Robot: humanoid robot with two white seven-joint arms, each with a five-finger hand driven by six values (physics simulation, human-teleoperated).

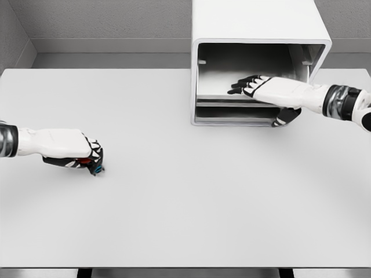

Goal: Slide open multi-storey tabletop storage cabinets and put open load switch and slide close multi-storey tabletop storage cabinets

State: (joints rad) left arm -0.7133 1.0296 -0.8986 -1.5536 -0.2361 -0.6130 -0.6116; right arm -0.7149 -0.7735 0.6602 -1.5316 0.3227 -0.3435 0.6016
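Note:
A white storage cabinet (255, 23) stands at the back of the table, right of the middle, its front open and its shelves showing. My right hand (252, 86) reaches into it from the right, fingers stretched flat over the upper shelf (220, 95), thumb hanging below at the lower edge. At the left, my left hand (87, 157) rests low on the table, its fingers curled around a small load switch (95, 168); only red and blue bits of it show under the fingers.
The white table (185, 220) spreads wide in front of the cabinet. Grey walls close the back and the left side. The table's front edge runs along the bottom.

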